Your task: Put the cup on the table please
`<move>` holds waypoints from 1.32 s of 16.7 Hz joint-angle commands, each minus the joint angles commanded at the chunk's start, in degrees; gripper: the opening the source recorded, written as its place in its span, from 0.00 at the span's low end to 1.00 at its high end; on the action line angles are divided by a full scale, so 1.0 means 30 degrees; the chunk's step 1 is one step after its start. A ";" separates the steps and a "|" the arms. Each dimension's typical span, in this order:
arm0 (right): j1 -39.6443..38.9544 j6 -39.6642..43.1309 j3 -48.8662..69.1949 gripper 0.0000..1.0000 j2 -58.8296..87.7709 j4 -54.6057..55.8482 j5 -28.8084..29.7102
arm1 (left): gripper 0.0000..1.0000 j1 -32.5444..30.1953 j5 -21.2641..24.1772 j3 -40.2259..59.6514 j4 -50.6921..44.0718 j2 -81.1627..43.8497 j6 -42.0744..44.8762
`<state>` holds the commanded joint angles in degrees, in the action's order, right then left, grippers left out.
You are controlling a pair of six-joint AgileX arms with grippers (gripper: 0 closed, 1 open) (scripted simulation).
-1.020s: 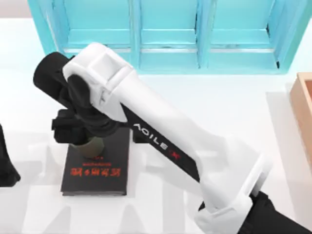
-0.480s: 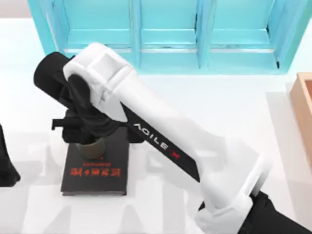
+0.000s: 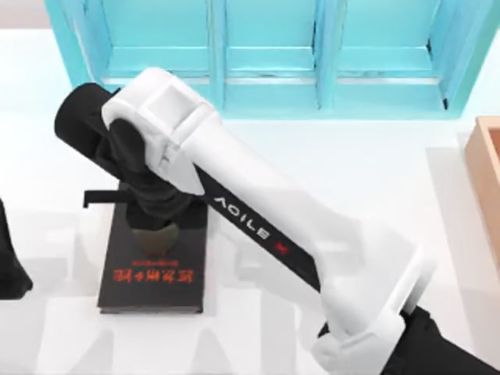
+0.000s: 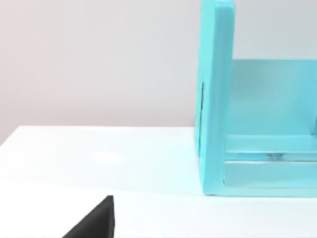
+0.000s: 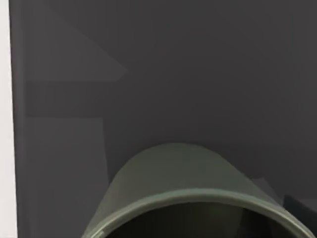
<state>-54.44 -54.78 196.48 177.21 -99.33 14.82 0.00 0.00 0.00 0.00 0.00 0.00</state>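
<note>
The olive-green cup (image 3: pixel 153 239) stands upright on a black book (image 3: pixel 153 275) with red lettering, at the left of the white table (image 3: pixel 367 168). My right arm reaches across from the lower right, and its gripper (image 3: pixel 151 212) hangs directly over the cup and covers most of it. In the right wrist view the cup (image 5: pixel 171 176) sits very close, its rim and dark inside just below the camera, with the book's dark cover (image 5: pixel 163 69) behind it. My left arm (image 3: pixel 9 266) stays parked at the left edge.
A turquoise shelf cabinet (image 3: pixel 266 55) runs along the back of the table; its side panel (image 4: pixel 215 94) appears in the left wrist view. A wooden box's edge (image 3: pixel 486 176) stands at the far right. Bare white tabletop lies around the book.
My right gripper has stayed in place above the cup, while its fingers have closed in on it. The cup still stands on the book.
</note>
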 joint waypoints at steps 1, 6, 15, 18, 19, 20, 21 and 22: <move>0.0000 0.0000 0.0000 0.00 0.0000 0.0000 0.0000 | 1.00 0.0000 0.0000 0.0000 0.0000 0.0000 0.0000; 0.0000 0.0000 0.0000 0.00 0.0000 0.0000 0.0000 | 1.00 0.0000 0.0000 0.0000 0.0000 0.0000 0.0000; -0.0060 0.0057 -0.3860 0.00 -0.2690 0.1147 0.0015 | 1.00 0.0000 0.0000 0.0000 0.0000 0.0000 0.0000; -0.0073 0.0038 -0.6536 0.00 -0.4450 0.1882 -0.0058 | 1.00 0.0000 0.0000 0.0000 0.0000 0.0000 0.0000; -0.0081 0.0019 -0.7301 0.00 -0.4976 0.2108 -0.0077 | 1.00 0.0000 0.0000 0.0000 0.0000 0.0000 0.0000; -0.0079 0.0005 -0.7892 0.00 -0.5426 0.2314 -0.0090 | 1.00 0.0000 0.0000 0.0000 0.0000 0.0000 0.0000; -0.0073 -0.0003 -0.8284 0.00 -0.5761 0.2477 -0.0098 | 1.00 0.0000 0.0000 0.0000 0.0000 0.0000 0.0000; -0.0066 -0.0007 -0.8473 0.00 -0.5939 0.2566 -0.0101 | 1.00 0.0000 0.0000 0.0000 0.0000 0.0000 0.0000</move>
<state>-54.64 -54.80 171.06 159.39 -91.63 14.52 0.00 0.00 0.00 0.00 0.00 0.00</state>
